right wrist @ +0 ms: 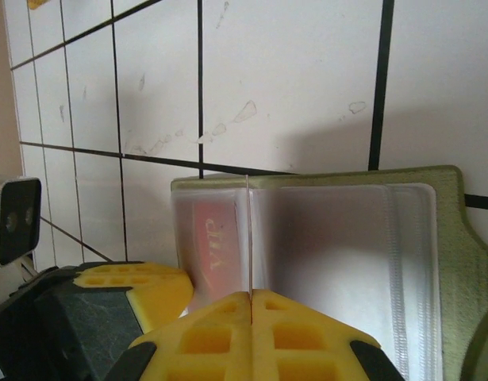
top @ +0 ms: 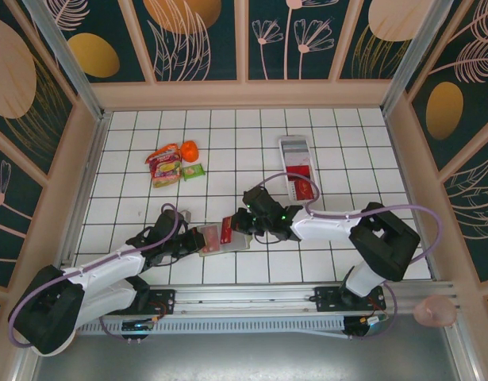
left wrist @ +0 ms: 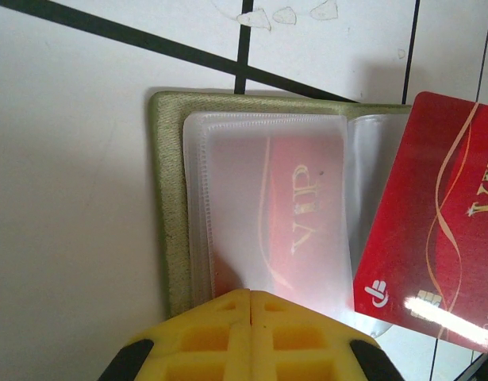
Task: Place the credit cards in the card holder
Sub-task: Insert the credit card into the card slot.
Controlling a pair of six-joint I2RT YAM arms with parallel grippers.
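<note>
The left arm is reaching low from the table's near-left corner toward the middle of its near edge, its left gripper pressing both yellow fingers together. The right arm is bending at the elbow and stretching leftward, its right gripper pinching a red credit card edge-on.

Materials & finish
Matt woven cloth noted on card holder w/ frosted plastic sleeves; credit card glossy plastic; tabletop smooth.
</note>
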